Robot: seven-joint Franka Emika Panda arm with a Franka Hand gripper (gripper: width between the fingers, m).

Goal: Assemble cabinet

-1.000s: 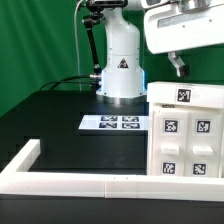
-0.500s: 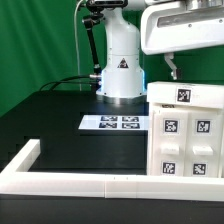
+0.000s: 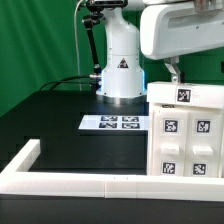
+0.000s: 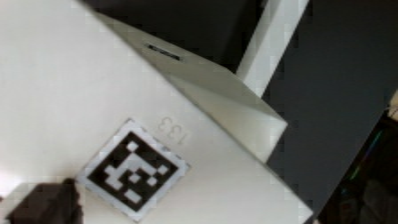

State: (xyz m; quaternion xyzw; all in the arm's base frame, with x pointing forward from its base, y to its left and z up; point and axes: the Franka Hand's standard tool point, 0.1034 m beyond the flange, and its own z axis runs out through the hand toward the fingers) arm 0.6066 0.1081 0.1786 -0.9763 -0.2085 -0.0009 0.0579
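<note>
Cabinet point(image 3: 185, 135): directly under the hand point(image 3: 173, 71), tagged faces showing.
Hand: grip state cannot be told.
Marker board point(image 3: 112, 123): on tabletop point(image 3: 50, 115), below and beside the hand.
Low white wall point(image 3: 90, 183): far below the hand.

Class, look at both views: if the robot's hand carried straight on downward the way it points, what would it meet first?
Most likely the top of the cabinet: the hand hangs just above its upper panel, which also fills the wrist view. Exact depth is unclear.

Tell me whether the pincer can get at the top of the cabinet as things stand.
Probably yes. The pincer hangs just above the cabinet, near its top panel's back edge, and nothing shows between them. Whether it is open cannot be told.
</note>
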